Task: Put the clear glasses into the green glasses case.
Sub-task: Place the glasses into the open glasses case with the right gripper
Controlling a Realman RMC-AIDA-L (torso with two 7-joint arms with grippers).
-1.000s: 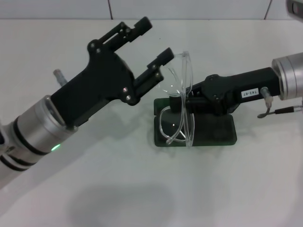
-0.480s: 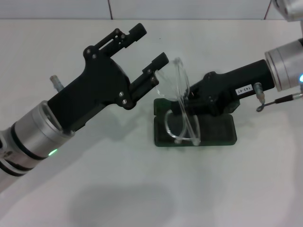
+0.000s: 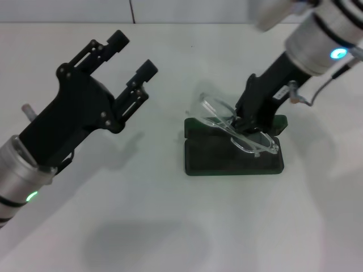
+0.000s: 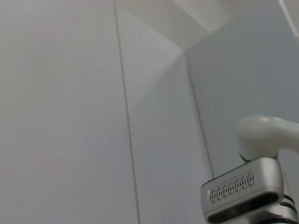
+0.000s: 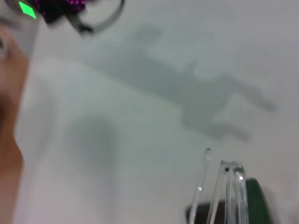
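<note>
The green glasses case (image 3: 229, 164) lies open at the table's centre right, dark lining up, with its lid behind. The clear glasses (image 3: 256, 145) are held tilted above the back of the case, one end sticking out past its far left corner. My right gripper (image 3: 245, 121) reaches down from the upper right and is shut on the glasses near their middle. In the right wrist view the thin arms of the clear glasses (image 5: 230, 190) show close up beside a corner of the green case (image 5: 258, 200). My left gripper (image 3: 133, 54) hangs open to the left, well apart from the case.
White table (image 3: 170, 226) all around, with a pale wall edge along the back. A thin cable (image 3: 317, 90) hangs off my right wrist. The left wrist view shows only wall panels and a grey device (image 4: 245, 193).
My right arm swung up and now reaches down from above; the glasses tipped from standing on edge to slanting low over the case. My open left gripper drew back to the left.
</note>
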